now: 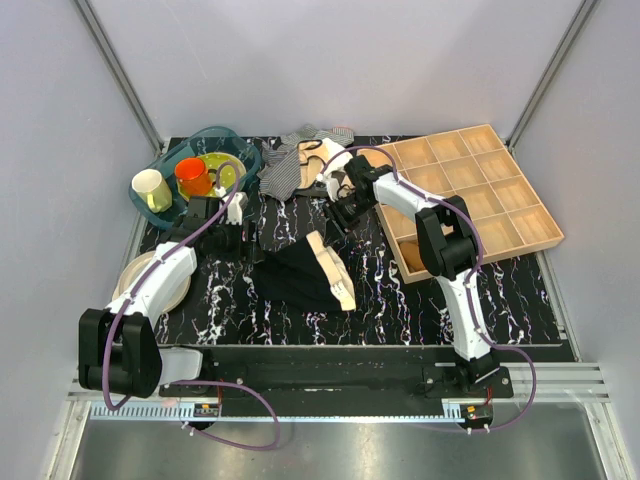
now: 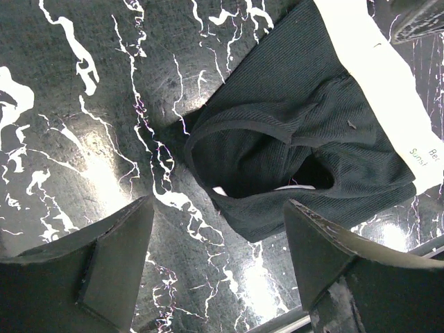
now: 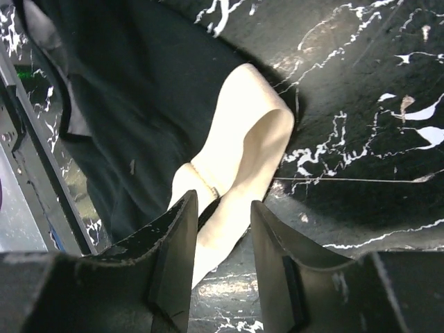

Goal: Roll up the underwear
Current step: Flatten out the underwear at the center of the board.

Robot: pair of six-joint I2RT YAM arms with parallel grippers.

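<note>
Black and loosely bunched, not rolled, the underwear is lying mid-way along the counter, so you are facing nearly the whole roll, with your left pincer hanging wide open and empty and your right pincer hovering half open over the cream waistband, seemingly gripping nothing.

The left arm slants forward and inward from its base, and the left gripper points down at the table with its jaws spread wide. The right arm rises from its base, bends sharply at the elbow and reaches back toward the middle. There the right gripper hangs low, its jaws only partly apart, well narrower than the left's
</note>
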